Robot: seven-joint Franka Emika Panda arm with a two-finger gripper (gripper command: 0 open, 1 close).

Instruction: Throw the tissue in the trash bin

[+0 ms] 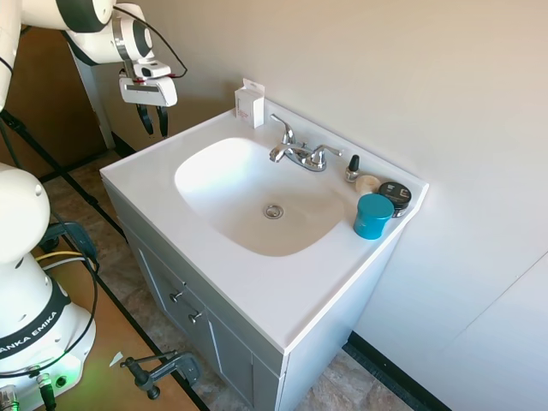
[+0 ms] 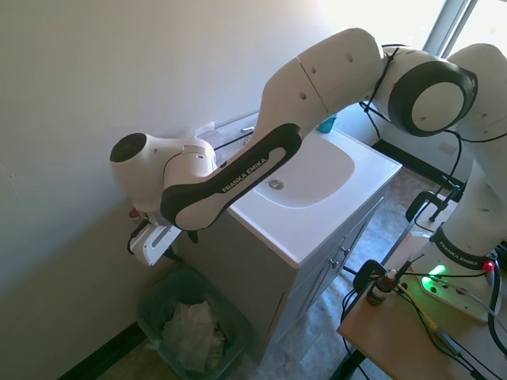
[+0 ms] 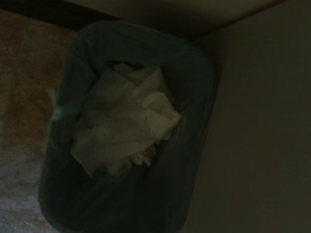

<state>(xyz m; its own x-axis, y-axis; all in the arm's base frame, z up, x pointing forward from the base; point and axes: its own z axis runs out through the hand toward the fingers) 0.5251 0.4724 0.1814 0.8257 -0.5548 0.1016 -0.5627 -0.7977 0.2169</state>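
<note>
Reads "FRANKA EMIKA" along the white arm (image 2: pixel 238 178). Sits below the gripper (image 1: pixel 153 121), beside the vanity: dark trash bin (image 2: pixel 162 297). Lies crumpled inside the bin, under the parted, empty fingers: white tissue (image 3: pixel 124 124).

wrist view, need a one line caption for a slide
Wrist camera looking down into the dark trash bin, with the crumpled white tissue lying inside it on a tiled floor.
</note>
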